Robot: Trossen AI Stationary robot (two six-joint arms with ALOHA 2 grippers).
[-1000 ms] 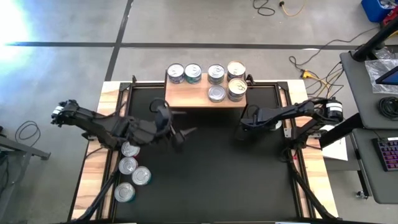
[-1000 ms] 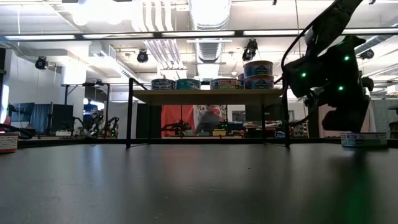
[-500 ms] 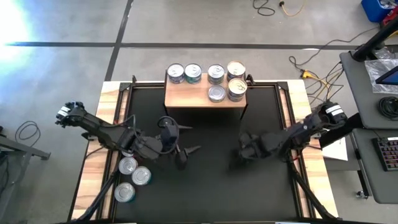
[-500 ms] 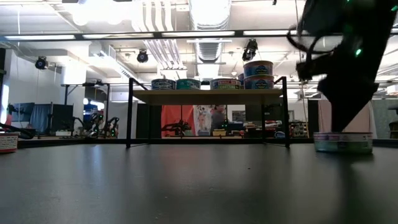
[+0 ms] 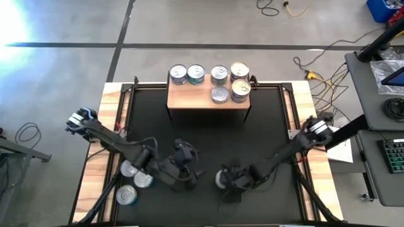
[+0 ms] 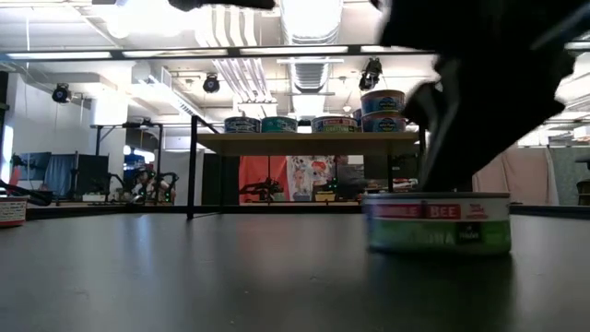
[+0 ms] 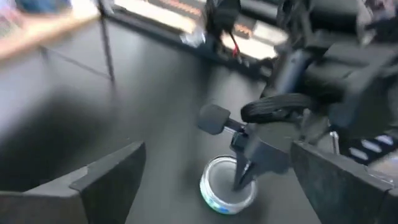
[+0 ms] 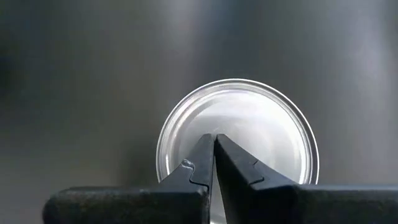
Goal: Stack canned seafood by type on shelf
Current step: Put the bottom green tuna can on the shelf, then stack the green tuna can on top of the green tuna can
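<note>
One tin of canned seafood [image 5: 221, 179] stands upright on the black mat, near the middle toward the near edge; its side label [image 6: 438, 223] is red and green. My right gripper [image 8: 214, 138] is shut, its tips on the tin's silver top [image 8: 249, 124]. My left gripper [image 5: 193, 173] is open just left of the tin, and its fingers [image 7: 106, 180] stand apart from it. The shelf [image 5: 208, 99] at the far edge carries several tins [image 5: 240, 88], some stacked. Three more tins [image 5: 134, 180] rest on the mat at the near left. My right gripper rests its shut fingertips [image 7: 239, 179] on the tin's top [image 8: 186, 134], inside the raised rim. The fingers slant down from the table's right side. The tin stands upright with its base on the mat.
The shelf's black legs [image 6: 192, 166] stand at the mat's far edge. The mat's wooden borders [image 5: 107, 126] run down both sides. Cables [image 5: 315, 69] lie on the floor beyond the table, and a desk [image 5: 379, 126] stands to the right.
My right gripper has swept from near the shelf's right end toward the near edge and left, staying shut. The tin has slid along the mat with it, still upright. My left gripper has moved down and toward the near edge and right, staying open.
</note>
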